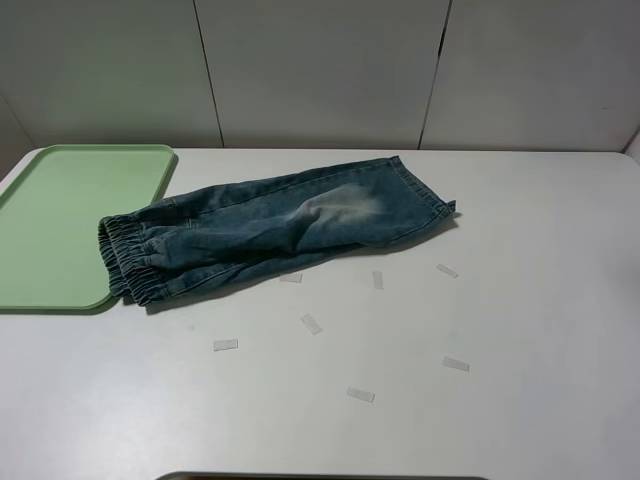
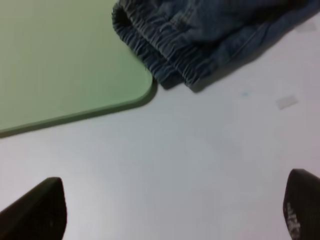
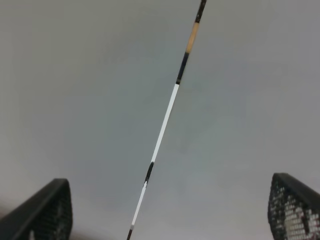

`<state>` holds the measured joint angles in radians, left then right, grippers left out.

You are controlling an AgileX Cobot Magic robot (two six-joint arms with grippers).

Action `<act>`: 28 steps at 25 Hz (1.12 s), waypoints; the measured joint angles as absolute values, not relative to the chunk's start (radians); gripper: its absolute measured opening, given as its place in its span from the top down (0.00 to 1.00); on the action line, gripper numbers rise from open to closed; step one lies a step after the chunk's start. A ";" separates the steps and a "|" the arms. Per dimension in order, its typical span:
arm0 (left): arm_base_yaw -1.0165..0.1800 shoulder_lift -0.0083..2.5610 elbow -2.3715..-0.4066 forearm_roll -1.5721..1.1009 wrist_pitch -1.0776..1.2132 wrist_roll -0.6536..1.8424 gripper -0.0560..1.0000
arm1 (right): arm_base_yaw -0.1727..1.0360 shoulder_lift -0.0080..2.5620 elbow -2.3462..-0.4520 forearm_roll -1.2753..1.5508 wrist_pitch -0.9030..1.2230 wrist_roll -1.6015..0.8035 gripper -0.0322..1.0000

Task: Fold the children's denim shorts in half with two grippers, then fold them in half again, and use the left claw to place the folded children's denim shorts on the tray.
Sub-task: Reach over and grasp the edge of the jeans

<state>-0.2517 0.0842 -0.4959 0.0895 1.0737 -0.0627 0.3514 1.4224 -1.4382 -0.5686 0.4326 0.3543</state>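
Note:
The denim shorts [image 1: 270,232] lie folded lengthwise on the white table, gathered waistband [image 1: 130,262] at the left touching the tray's right edge, leg hem at the right. The pale green tray [image 1: 60,220] lies at the far left. Neither arm shows in the exterior high view. In the left wrist view the left gripper [image 2: 170,210] is open and empty above bare table, apart from the waistband [image 2: 165,50] and the tray corner [image 2: 75,75]. In the right wrist view the right gripper [image 3: 170,210] is open and empty, facing a grey surface with a thin seam [image 3: 165,120].
Several small white tape strips [image 1: 311,323] lie on the table [image 1: 520,300] in front of the shorts. A pale panelled wall [image 1: 320,70] stands behind the table. A dark edge [image 1: 320,476] shows at the table's front.

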 joint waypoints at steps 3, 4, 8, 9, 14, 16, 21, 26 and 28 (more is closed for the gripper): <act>-0.252 0.084 -0.493 0.089 1.070 -0.076 0.13 | 0.351 1.422 -1.438 -0.563 0.433 0.354 0.39; -0.252 0.084 -0.493 0.089 1.070 -0.077 0.14 | 0.351 1.422 -1.438 -0.560 0.433 0.354 0.39; -0.252 0.084 -0.493 0.089 1.070 -0.079 0.14 | 0.351 1.422 -1.438 -0.554 0.433 0.354 0.39; -0.252 0.084 -0.493 0.089 1.070 -0.079 0.14 | 0.351 1.422 -1.438 -0.554 0.433 0.354 0.39; -0.252 0.084 -0.493 0.089 1.070 -0.079 0.14 | 0.351 1.422 -1.438 -0.554 0.433 0.354 0.39; -0.240 0.084 -0.493 0.089 1.070 -0.079 0.14 | 0.351 1.422 -1.438 -0.554 0.433 0.354 0.39; -0.164 0.039 -0.493 0.088 1.070 -0.079 0.14 | 0.351 1.422 -1.438 -0.550 0.433 0.354 0.39; -0.132 -0.003 -0.493 0.088 1.071 -0.079 0.14 | 0.351 1.422 -1.438 -0.550 0.433 0.354 0.39; -0.131 -0.003 -0.493 0.088 1.071 -0.079 0.14 | 0.351 1.422 -1.438 -0.549 0.433 0.354 0.39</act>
<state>-0.1311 -0.0027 -0.4931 0.0884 1.0708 -0.0790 0.3514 1.4224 -1.4382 -0.5492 0.4330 0.3543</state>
